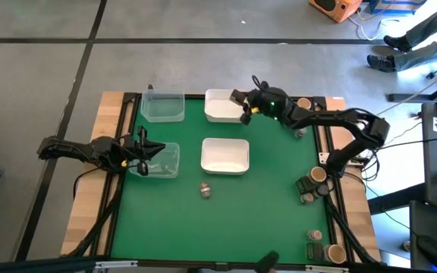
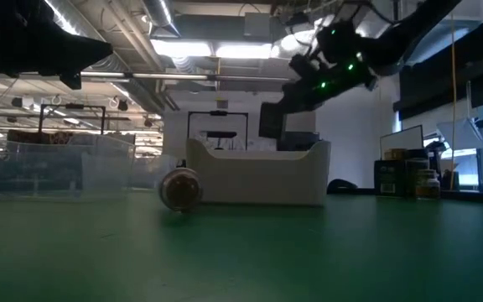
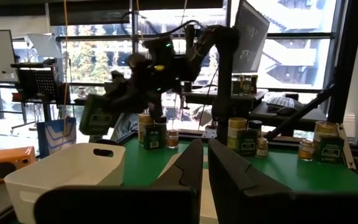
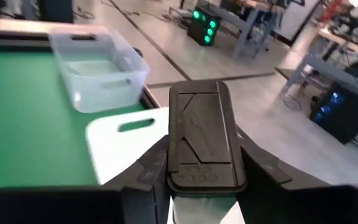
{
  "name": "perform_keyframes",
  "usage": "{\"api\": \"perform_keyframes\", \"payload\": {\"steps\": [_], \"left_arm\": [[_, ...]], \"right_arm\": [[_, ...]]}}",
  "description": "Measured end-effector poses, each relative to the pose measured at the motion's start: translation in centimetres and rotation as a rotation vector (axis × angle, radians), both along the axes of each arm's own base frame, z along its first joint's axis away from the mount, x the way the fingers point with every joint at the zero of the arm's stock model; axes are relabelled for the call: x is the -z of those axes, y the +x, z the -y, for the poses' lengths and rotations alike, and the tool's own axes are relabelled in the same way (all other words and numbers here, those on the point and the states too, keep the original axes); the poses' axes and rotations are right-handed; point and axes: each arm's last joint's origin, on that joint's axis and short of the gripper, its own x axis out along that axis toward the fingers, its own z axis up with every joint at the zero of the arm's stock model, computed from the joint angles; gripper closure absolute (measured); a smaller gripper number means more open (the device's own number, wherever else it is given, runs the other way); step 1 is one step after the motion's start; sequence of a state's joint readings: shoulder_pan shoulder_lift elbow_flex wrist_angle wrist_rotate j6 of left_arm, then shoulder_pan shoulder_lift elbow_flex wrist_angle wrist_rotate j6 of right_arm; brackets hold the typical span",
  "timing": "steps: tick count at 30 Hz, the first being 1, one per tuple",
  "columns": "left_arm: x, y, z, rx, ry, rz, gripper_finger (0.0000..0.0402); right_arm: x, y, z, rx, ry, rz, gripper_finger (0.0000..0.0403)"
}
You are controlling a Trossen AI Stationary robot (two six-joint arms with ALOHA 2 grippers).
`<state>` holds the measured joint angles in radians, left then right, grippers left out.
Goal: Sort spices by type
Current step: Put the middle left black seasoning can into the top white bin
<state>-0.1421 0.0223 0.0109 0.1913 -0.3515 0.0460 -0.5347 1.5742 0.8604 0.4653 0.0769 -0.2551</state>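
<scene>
**Over the far tray: right arm holding a boxy tin for the drop**

Right gripper sits above the right edge of the far white tray, fingers clamped on a dark grey boxy tin. Wrist view shows the tin's long axis running straight out along the fingers, flat face towards the camera, the tray's handle end directly below and beyond it. Low view confirms the tin hangs well above the tray, not touching. My read: the drop only needs a small shift inward over the tray opening, then release; letting go now risks clipping the rim.

Arm pose: right arm reaches from the right side of the bench, elbow folded back by the rail, wrist pitched down towards the tray.

Left gripper is parked over the near clear tub at the left edge, fingers closed, nothing in them.

Still unsorted: one small round jar lying on its side mid-bench below the near white tray, roughly between the arms; more spice containers clustered along the right rail, closer to the right arm.
</scene>
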Motion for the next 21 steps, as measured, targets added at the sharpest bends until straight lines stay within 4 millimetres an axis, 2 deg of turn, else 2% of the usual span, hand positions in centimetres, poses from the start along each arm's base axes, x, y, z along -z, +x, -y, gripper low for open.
{"api": "perform_keyframes", "payload": {"steps": [5,11,21], "left_arm": [[0.0,0.0,0.0,-0.002,0.007,0.002,0.0386],[0.0,0.0,0.0,-0.003,0.006,0.002,0.0386],[0.0,0.0,0.0,-0.003,0.002,0.003,0.0386]], "right_arm": [[0.6,1.3,2.6,-0.005,0.049,-0.025,0.0265],[1.6,2.9,5.4,-0.024,0.154,-0.131,0.0264],[5.2,3.9,6.3,-0.029,0.248,-0.248,0.0264]]}}
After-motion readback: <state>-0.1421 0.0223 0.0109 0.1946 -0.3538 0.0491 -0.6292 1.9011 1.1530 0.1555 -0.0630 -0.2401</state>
